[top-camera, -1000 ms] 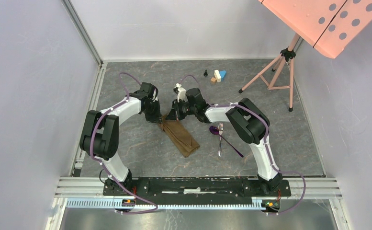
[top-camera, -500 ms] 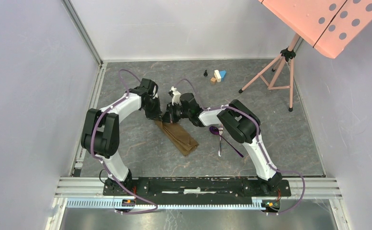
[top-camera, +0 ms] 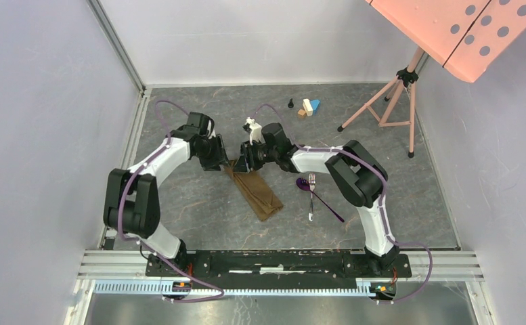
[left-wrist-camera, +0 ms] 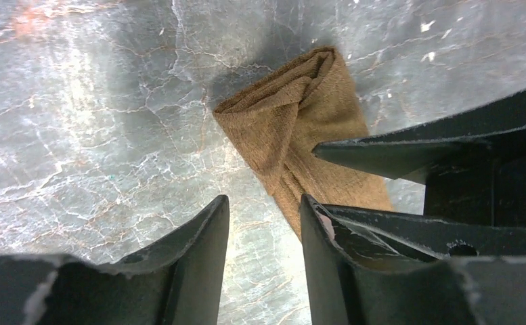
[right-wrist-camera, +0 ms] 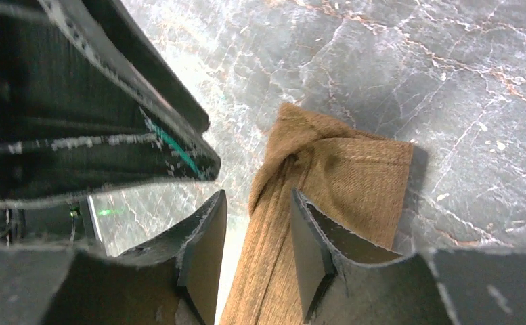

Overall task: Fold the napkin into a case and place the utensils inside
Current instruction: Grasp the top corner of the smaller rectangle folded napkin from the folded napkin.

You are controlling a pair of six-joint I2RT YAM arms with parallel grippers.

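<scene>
The brown napkin (top-camera: 256, 193) lies folded into a narrow case, running diagonally across the middle of the table. My left gripper (top-camera: 225, 162) is open and empty beside its far end; in the left wrist view (left-wrist-camera: 263, 203) only bare table shows between the jaws, with the cloth (left-wrist-camera: 300, 122) ahead and to the right. My right gripper (top-camera: 242, 164) is open over the same end; in the right wrist view (right-wrist-camera: 258, 196) the cloth's (right-wrist-camera: 341, 183) folded edge runs between the jaws. The purple spoon (top-camera: 303, 183) and the silver fork (top-camera: 311, 196) lie to the right of the case.
Small coloured toy blocks (top-camera: 307, 107) sit at the back of the table. A pink tripod stand (top-camera: 388, 101) with a pink panel (top-camera: 449, 27) is at the back right. A metal rail (top-camera: 135, 128) borders the left side.
My left gripper has lifted off the cloth's far end. My right gripper has barely moved and stays over that end. The cloth's end is still raised.
</scene>
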